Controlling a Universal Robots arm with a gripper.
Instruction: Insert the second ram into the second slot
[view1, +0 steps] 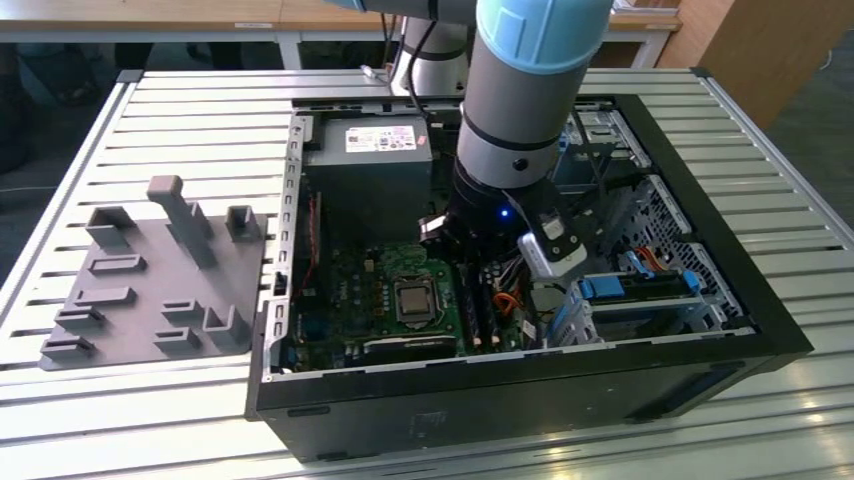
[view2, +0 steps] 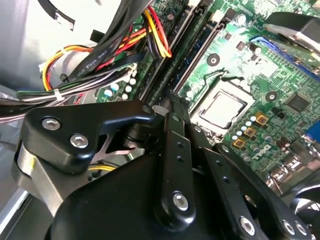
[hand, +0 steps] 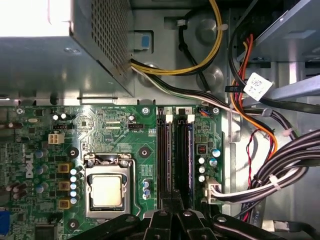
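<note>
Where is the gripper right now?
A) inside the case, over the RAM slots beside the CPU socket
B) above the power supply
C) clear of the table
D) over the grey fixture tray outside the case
A: in the first wrist view the gripper sits directly over the RAM slots, with the CPU socket beside them.

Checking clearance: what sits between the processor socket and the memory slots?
First wrist view: small capacitors on green board, between processor socket and memory slots.
</note>
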